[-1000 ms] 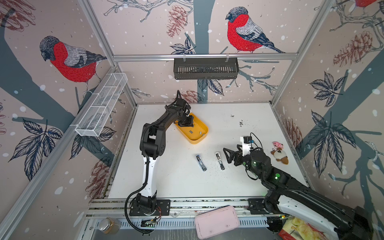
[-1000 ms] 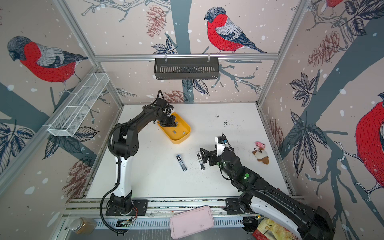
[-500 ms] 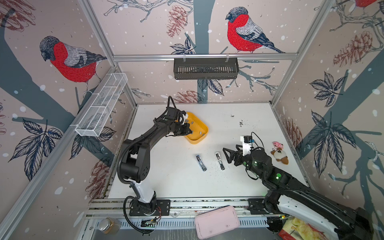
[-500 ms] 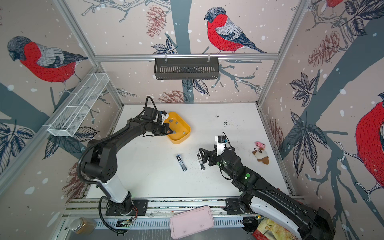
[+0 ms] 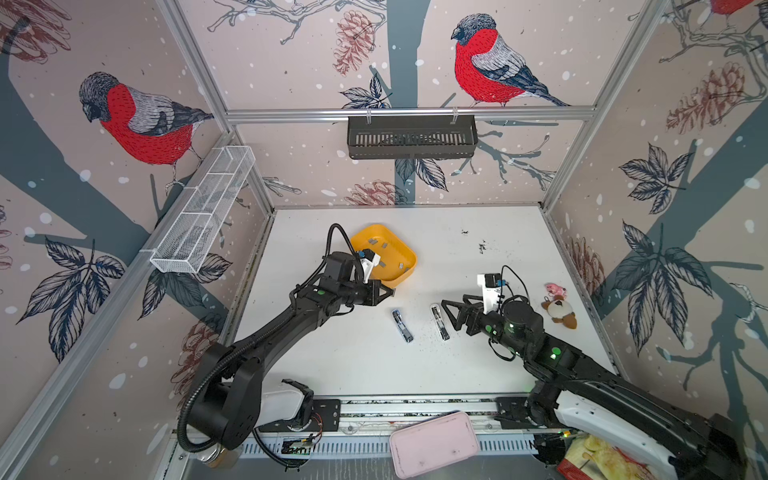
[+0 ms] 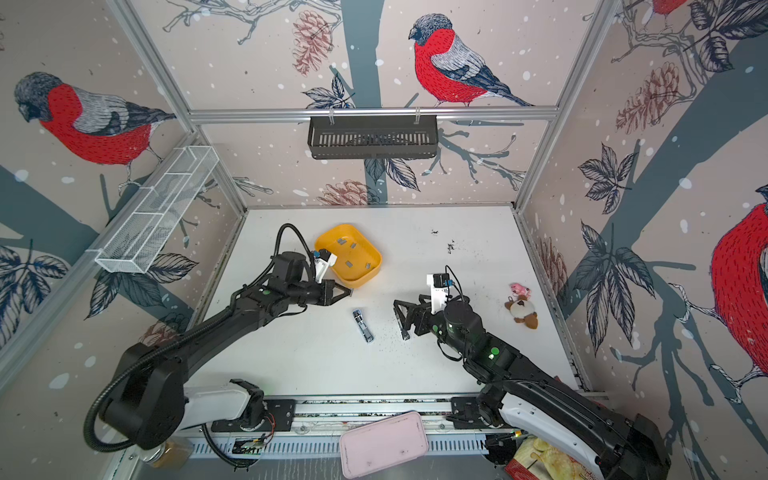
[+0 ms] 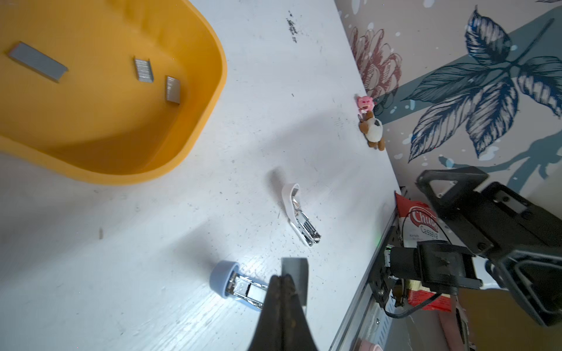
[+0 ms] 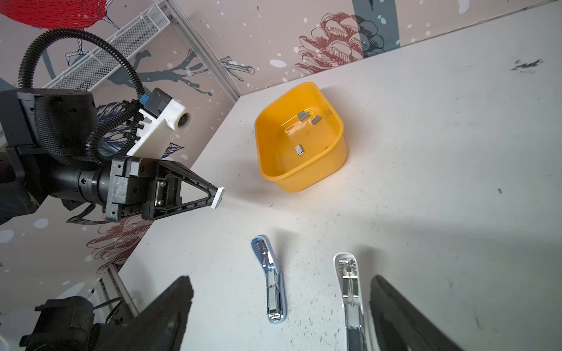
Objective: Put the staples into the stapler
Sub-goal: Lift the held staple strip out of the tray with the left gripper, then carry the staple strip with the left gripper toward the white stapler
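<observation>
My left gripper (image 5: pixel 390 292) (image 7: pixel 281 279) is shut on one grey strip of staples (image 7: pixel 294 273) (image 8: pixel 217 198) and hovers in front of the yellow tray (image 5: pixel 405 272) (image 6: pixel 368 281). Several more staples (image 5: pixel 384 245) (image 7: pixel 143 70) lie in that tray. Two small staplers lie opened flat on the table: a blue stapler (image 5: pixel 402 326) (image 8: pixel 272 288) and a white stapler (image 5: pixel 439 321) (image 8: pixel 349 288). My right gripper (image 5: pixel 449 316) (image 8: pixel 281 304) stands open low over the table. In the right wrist view both staplers lie between its fingers, the white one close beside one finger.
A small plush toy (image 5: pixel 559 307) lies near the right wall. A pink case (image 5: pixel 434 442) sits on the front rail beside a snack bag (image 5: pixel 598 457). A black basket (image 5: pixel 411 137) hangs on the rear wall, a white wire rack (image 5: pixel 203 212) on the left wall.
My left arm has come out of the yellow tray, swung forward and higher toward the staplers, with the strip in its jaws. The right gripper has stayed in place.
</observation>
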Robot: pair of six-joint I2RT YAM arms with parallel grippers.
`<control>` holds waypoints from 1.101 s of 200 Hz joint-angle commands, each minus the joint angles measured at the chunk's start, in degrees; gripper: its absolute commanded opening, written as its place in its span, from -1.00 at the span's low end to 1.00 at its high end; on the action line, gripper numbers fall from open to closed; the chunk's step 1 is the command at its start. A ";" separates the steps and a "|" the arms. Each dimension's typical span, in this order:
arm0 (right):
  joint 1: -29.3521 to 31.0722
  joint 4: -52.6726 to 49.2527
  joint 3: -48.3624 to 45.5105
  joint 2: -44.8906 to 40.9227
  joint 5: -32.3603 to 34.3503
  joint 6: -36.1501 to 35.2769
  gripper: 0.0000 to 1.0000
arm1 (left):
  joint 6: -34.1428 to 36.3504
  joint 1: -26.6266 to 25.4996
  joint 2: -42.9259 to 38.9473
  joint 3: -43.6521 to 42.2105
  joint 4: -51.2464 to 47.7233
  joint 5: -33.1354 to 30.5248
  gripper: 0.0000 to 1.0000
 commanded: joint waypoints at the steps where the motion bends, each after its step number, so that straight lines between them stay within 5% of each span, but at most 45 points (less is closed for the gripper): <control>1: 0.13 3.90 -0.64 -0.23 -3.28 2.87 0.80 | -1.14 -0.46 -3.47 -3.02 9.22 3.86 -1.00; 84: 0.35 7.81 -2.18 0.42 -4.86 3.99 0.71 | 2.61 -7.69 -7.52 -4.15 6.40 -4.69 -1.00; 103: 0.31 7.61 -2.04 0.78 -4.33 3.94 0.69 | 2.84 -8.07 -7.15 -3.00 1.10 -10.93 -1.00; 157: 0.28 7.35 -2.52 1.72 -3.79 2.90 0.70 | -4.30 -11.23 -9.66 -4.93 -11.71 -26.73 -1.00; 220: 0.35 8.74 -3.68 2.57 -3.68 2.27 0.70 | -10.46 -15.72 -9.62 -8.58 -19.06 -36.99 -1.00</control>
